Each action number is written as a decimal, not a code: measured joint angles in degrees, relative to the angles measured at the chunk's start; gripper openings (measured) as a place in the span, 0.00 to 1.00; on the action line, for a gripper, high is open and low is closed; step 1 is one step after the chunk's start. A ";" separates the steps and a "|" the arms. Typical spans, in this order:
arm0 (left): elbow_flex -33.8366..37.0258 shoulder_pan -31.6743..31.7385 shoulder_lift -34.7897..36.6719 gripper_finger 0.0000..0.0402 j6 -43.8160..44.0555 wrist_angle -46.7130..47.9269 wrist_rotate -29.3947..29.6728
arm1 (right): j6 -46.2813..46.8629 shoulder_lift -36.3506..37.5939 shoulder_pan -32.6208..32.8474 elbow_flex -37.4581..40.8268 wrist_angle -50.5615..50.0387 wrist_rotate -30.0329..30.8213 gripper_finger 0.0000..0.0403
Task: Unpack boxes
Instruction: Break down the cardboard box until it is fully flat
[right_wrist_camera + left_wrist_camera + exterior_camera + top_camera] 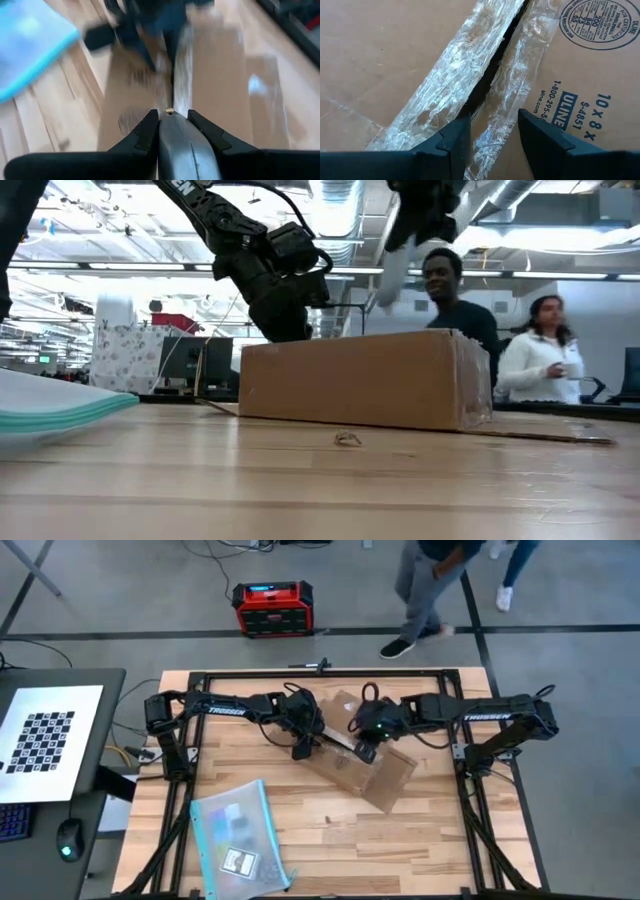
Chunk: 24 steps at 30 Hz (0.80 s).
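Note:
The brown cardboard box (352, 762) lies slantwise in the middle of the table, its bottom on the wood. Clear tape (445, 95) runs along its top seam, and a dark slit (492, 75) parts the tape. My left gripper (492, 120) is at the box's left end, open, one finger on each side of the seam. My right gripper (172, 117) hangs above the box's right half, high over it in the low view (425, 210). It is shut on a dark grey tool (180, 142) with a small brass tip (170, 111). My left gripper slants down onto the box top (420, 60), its open fingertips (462, 125) astride the taped seam. Whether the tips touch the cardboard, I cannot tell. My right gripper pinches the grey tool's body (181, 150) between its two fingers (145, 132). The tool lies along the fingers, its brass tip pointing forward and down at the box, lifted clear of it.
A clear teal-edged pouch (238, 835) lies at the near left. Flat cardboard flaps (392, 780) spread on the table around the box. A small scrap (347, 438) lies in front of it. A red and black case (272, 608) and people (430, 585) are beyond the far edge.

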<state>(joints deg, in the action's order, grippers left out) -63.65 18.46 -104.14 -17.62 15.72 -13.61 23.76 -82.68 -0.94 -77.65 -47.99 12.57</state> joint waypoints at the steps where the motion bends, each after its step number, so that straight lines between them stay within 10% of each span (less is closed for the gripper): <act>1: -0.13 0.00 0.00 0.37 0.13 0.14 -0.08 | -1.08 -0.02 -0.25 0.00 1.86 0.23 0.18; 11: -2.97 -0.59 6.30 0.37 2.05 2.85 0.00 | -7.25 3.53 -0.68 0.00 -4.11 0.64 0.18; 24: -3.42 -3.20 12.04 0.37 0.26 0.26 -1.12 | 6.53 7.46 5.27 -0.09 -14.94 5.06 0.18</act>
<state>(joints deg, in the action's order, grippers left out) -67.07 15.26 -92.09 -17.36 15.98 -14.73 30.29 -75.22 4.32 -77.73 -62.93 17.62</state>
